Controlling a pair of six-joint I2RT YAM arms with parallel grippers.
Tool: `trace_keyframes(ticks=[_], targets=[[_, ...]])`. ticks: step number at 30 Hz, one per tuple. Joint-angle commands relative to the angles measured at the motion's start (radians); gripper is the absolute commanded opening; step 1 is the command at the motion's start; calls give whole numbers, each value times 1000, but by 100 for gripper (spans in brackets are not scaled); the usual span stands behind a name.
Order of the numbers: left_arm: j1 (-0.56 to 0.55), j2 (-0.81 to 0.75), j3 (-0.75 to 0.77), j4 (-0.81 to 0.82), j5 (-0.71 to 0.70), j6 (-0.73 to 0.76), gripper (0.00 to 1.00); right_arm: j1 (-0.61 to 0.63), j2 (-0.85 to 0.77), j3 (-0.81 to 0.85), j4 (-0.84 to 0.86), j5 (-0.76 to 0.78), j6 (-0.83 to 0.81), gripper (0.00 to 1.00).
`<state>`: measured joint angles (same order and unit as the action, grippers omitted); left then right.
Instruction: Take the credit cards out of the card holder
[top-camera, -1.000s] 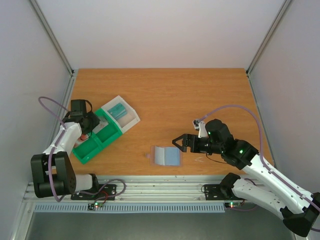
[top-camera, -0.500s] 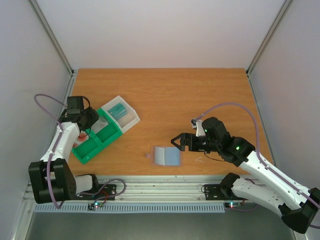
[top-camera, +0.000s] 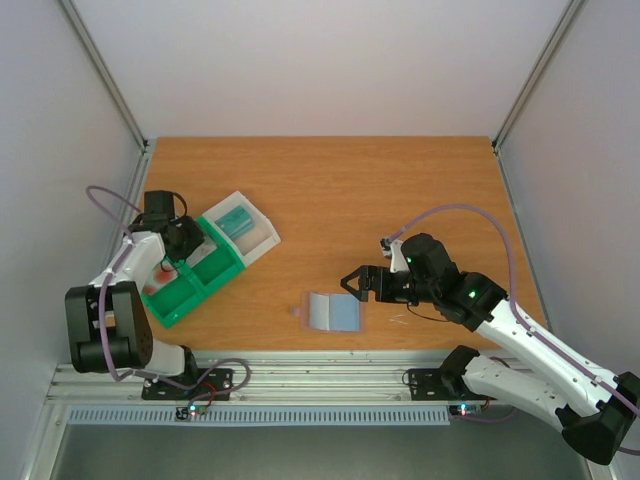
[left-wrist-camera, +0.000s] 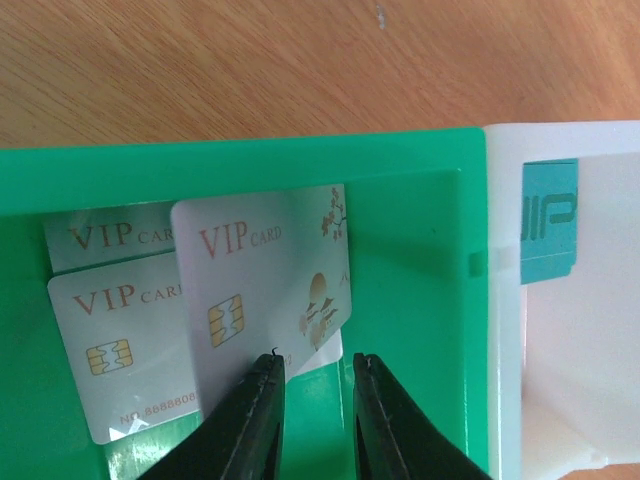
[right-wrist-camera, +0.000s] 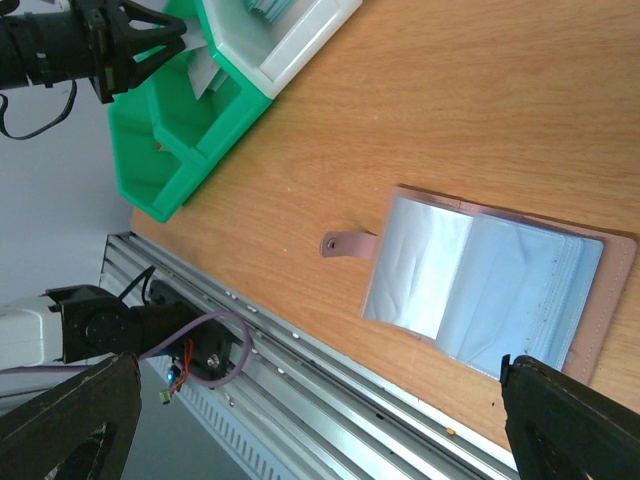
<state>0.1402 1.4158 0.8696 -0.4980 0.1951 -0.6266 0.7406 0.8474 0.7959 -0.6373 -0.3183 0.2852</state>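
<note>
Card holder (right-wrist-camera: 480, 285): lies open and flat on the desk (top-camera: 350, 190), close to the near edge and about midway along it; pinkish cover, clear pockets facing up, snap tab pointing toward the left edge.
Cards (left-wrist-camera: 262, 280): three pale cards marked VIP lie overlapping in one compartment of the green tray (top-camera: 165, 308), which sits near the left edge of the desk; the top one is tilted over the other two.
Left fingers (left-wrist-camera: 262, 410): narrowly apart, tips just at the lower edge of the top card, green tray floor showing in the gap; they do not appear to clamp anything.
Right fingers (right-wrist-camera: 575, 420): wide apart, empty, hovering just beside the right end of the card holder, not touching it.
White box (top-camera: 262, 232): touches the far end of the tray, with a teal block (top-camera: 236, 222) inside; it looks to play no part in the job.
Done: at least three cards are out and put away in the tray.
Left: the pockets look clear and flat, but the stacked right half is too glossy to tell whether any card remains; that half probably needs checking.
</note>
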Motion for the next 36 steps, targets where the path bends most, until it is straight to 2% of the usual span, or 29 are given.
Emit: trace_keyframes(ticks=[1, 13, 16, 22, 29, 31, 32, 36], targets=[[5, 20, -3, 44, -28, 16, 21, 4, 1, 26, 5, 1, -19, 98], [5, 30, 2, 14, -70, 24, 22, 5, 1, 27, -3, -1, -12, 98], [5, 14, 7, 4, -57, 29, 25, 5, -1, 30, -10, 2, -13, 98], [5, -69, 26, -56, 2, 46, 47, 5, 5, 46, -49, 38, -19, 98], [5, -178, 65, -190, 109, 117, 67, 4, 11, 114, -118, 112, -46, 99], [5, -221, 63, -192, 178, 130, 83, 4, 14, 140, -139, 148, -60, 98], [5, -240, 63, -194, 219, 132, 97, 5, 18, 161, -154, 166, -69, 98], [-4, -318, 69, -188, 391, 134, 99, 4, 43, 256, -228, 246, -87, 99]])
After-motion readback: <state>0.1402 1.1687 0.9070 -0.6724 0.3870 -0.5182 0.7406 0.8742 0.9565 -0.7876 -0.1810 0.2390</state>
